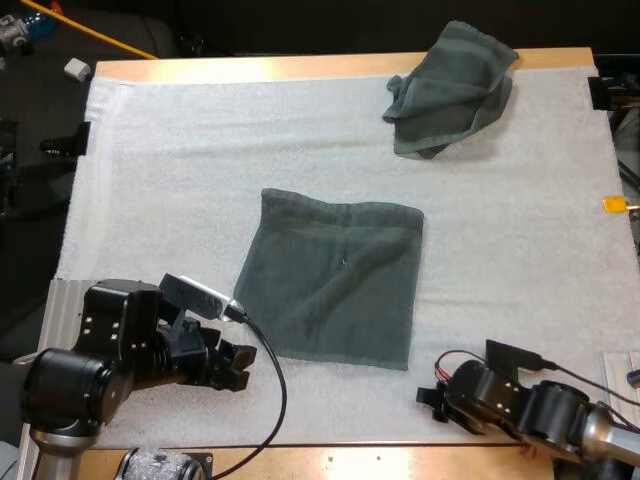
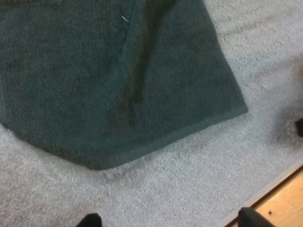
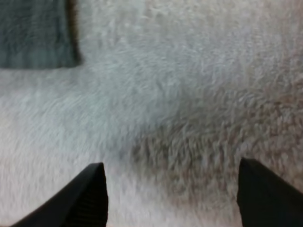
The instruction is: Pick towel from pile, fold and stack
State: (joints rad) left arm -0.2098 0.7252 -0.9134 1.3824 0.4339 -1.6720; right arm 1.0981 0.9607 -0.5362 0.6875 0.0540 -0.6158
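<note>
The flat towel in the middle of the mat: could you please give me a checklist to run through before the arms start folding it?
1. Flat towel is spread out on the mat, unfolded: ok.
2. Its surface is smooth: not ok, a shallow crease runs across it.
3. Left gripper has its fingers open, clear of the cloth, near the towel's near left corner: ok.
4. Right gripper has its fingers open over bare mat, off the near right corner: ok.
5. Crumpled towel lies apart at the far side, out of the fold's way: ok.
</note>
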